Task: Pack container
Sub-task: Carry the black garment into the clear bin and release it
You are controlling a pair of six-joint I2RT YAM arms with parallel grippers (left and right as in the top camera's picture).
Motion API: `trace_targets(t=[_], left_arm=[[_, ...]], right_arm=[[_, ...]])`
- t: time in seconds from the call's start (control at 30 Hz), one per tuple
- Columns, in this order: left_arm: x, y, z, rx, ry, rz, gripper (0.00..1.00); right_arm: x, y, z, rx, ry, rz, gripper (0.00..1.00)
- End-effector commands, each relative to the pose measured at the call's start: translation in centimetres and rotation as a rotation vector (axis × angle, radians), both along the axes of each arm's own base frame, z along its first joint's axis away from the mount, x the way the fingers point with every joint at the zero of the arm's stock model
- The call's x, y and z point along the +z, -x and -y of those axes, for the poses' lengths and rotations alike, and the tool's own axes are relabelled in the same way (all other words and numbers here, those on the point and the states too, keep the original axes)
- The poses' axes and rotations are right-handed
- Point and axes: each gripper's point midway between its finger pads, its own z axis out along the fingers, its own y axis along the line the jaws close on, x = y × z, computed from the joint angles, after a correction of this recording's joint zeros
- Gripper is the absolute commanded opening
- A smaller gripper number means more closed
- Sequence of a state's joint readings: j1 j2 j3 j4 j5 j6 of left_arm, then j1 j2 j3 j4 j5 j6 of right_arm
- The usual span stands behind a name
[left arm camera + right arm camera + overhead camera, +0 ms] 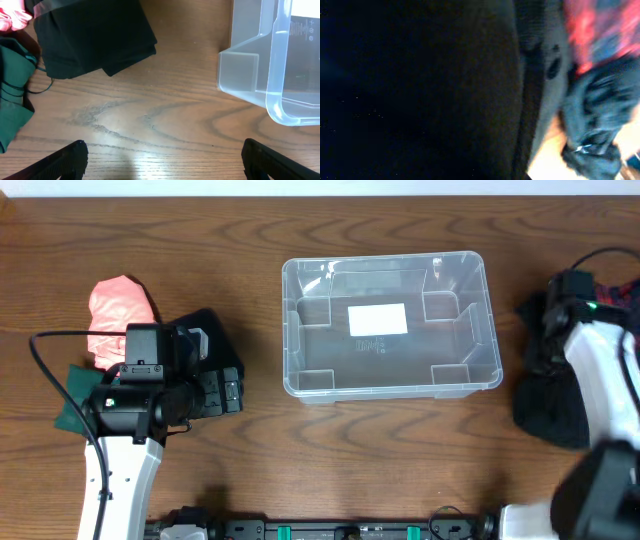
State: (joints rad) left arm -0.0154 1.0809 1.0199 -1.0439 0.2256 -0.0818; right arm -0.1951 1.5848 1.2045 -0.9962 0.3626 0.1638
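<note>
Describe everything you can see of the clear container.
The container is a see-through rectangular plastic bin with rounded corners, moulded inner ribs and a white label on its bottom. It stands upright, open-topped and empty, near the middle of the wooden table. Only the table touches it.

Overhead bright; right wrist dark, blurred

Wood-grain table (250,470), brown. Clear container (392,391) sits upright on it at centre, white label (377,319) on its bottom. Left side: pink cloth (115,310), green cloth (12,85) and folded black cloth (95,35), bunched close together, well apart from the container. Right side: dark cloth heap (548,405) near the table edge, partly hidden. Bare wood between the groups.
</note>
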Motion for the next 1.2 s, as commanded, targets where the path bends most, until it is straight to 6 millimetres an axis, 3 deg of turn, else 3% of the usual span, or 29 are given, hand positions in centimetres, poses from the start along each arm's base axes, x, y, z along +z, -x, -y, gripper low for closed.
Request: trace_targets(t=[0.0, 0.1, 0.2, 0.33, 0.43, 0.53, 0.77, 0.87, 0.9, 0.93, 0.97, 1.07, 1.17], left_arm=[[0.7, -0.3, 0.0, 0.003, 0.001, 0.018, 0.98], [0.7, -0.3, 0.0, 0.003, 0.001, 0.018, 0.98], [0.7, -0.3, 0.0, 0.003, 0.001, 0.018, 0.98], [0.7, -0.3, 0.0, 0.004, 0.001, 0.018, 0.98], [0.7, -0.3, 0.0, 0.004, 0.001, 0.018, 0.98], [0.7, -0.3, 0.0, 0.004, 0.001, 0.018, 0.98], [0.7, -0.3, 0.0, 0.004, 0.001, 0.018, 0.98], [0.7, -0.3, 0.0, 0.004, 0.001, 0.018, 0.98], [0.7, -0.3, 0.0, 0.004, 0.001, 0.018, 0.98], [0.7, -0.3, 0.0, 0.003, 0.001, 0.018, 0.98], [0.7, -0.3, 0.0, 0.003, 0.001, 0.018, 0.98], [0.7, -0.3, 0.0, 0.003, 0.001, 0.018, 0.98], [0.7, -0.3, 0.0, 0.003, 0.001, 0.018, 0.98]], right_arm=[[9.8, -2.7, -2.4, 0.149, 0.051, 0.306, 0.01], [14.8, -3.7, -7.0, 0.376, 0.034, 0.485, 0.01], [17.9, -4.1, -11.9, 0.583, 0.027, 0.597, 0.01], [18.0, -4.1, -19.4, 0.938, 0.006, 0.591, 0.01], [15.6, -4.1, -23.0, 1.076, 0.003, 0.510, 0.01], [11.5, -4.4, -25.3, 1.149, -0.019, 0.391, 0.01], [-0.7, -4.5, -27.5, 1.202, -0.070, 0.070, 0.01], [-3.6, -4.1, -28.1, 1.193, -0.087, -0.012, 0.02], [-3.8, -3.9, -28.2, 1.190, -0.090, -0.020, 0.12], [-3.8, -3.7, -28.4, 1.192, -0.091, -0.021, 0.88], [-3.4, -3.8, -28.5, 1.196, -0.088, -0.009, 0.99], [-0.1, -4.8, -28.4, 1.162, -0.052, 0.090, 0.99], [5.7, -6.0, -27.5, 1.116, 0.021, 0.257, 0.99]])
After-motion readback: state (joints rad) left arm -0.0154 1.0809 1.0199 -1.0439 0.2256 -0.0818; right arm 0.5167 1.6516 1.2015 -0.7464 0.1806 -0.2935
